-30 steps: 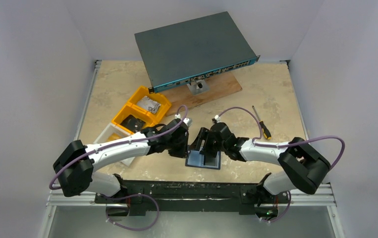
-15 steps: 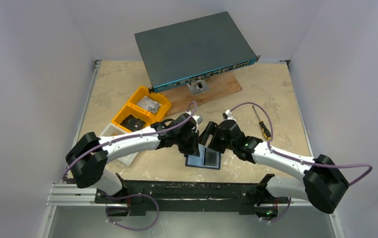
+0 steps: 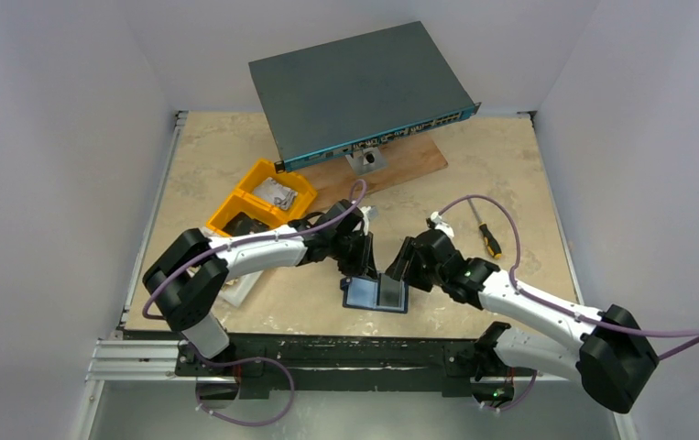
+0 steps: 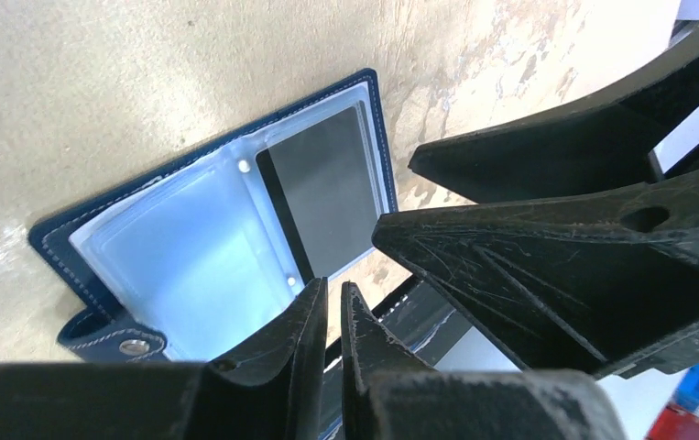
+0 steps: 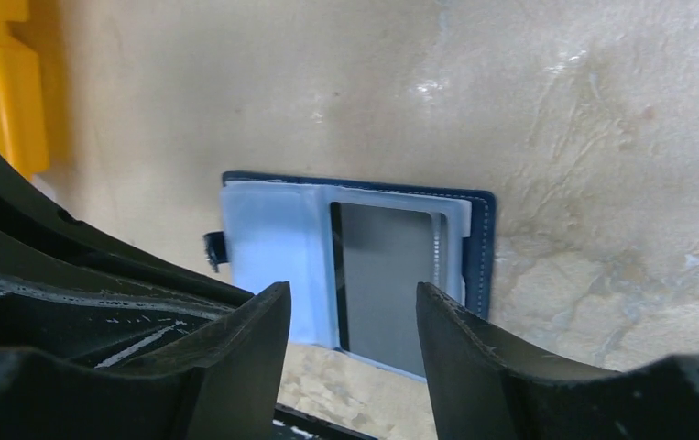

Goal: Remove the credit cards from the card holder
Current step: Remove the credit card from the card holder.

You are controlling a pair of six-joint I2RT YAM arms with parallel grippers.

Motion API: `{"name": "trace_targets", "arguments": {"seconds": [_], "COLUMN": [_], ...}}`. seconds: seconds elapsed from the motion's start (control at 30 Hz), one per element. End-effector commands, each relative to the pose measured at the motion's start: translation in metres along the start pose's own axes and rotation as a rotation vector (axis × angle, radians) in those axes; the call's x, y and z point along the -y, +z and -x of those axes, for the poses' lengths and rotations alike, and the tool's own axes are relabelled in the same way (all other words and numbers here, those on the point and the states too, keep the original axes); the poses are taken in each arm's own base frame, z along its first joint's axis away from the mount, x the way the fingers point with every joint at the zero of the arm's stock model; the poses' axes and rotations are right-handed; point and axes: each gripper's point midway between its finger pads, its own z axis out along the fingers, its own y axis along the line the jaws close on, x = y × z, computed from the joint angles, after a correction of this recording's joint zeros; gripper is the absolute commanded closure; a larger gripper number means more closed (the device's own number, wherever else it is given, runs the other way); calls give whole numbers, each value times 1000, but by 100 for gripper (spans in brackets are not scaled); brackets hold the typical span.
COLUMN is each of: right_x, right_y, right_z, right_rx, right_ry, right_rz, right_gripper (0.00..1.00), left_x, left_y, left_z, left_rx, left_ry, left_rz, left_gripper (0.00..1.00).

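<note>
Card holder lies flat and open on the bench, close to the near edge, clear sleeves up. A dark card sits in its right-hand sleeve and the left sleeve shows pale. Both hands hang just over its far edge, neither one touching it. Left hand is above the holder's left half, fingers all but together with only a thin slit between the tips and nothing in it. Right hand is over the right half, fingers well apart and empty, and the carded sleeve shows in the gap between them. The two hands sit close side by side, tips angled down. Both arms reach in low from the outer corners, elbows out wide. Further back on the left are yellow bins, a screwdriver lies to the right, and at the far end a grey box leans on a wooden board
</note>
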Motion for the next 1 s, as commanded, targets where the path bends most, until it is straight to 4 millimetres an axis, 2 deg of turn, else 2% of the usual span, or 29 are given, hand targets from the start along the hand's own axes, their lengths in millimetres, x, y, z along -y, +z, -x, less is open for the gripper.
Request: {"name": "trace_targets", "arguments": {"seconds": [0.0,0.37,0.97], "right_x": [16,21,26], "right_y": [4,17,24], "right_z": [1,-9,-16], "right_rx": [12,-38,-66], "right_ry": [-44,-73,-91], "right_rz": [-64,-94,-109], "right_gripper": [49,58,77], "left_x": [16,-3,-16], "left_y": [8,22,42], "left_z": [8,2,-7], "left_rx": [-6,-29,-75], "left_ry": [-8,-45,-89], "left_rz": [-94,-54,-39], "left_gripper": [90,90,90]}}
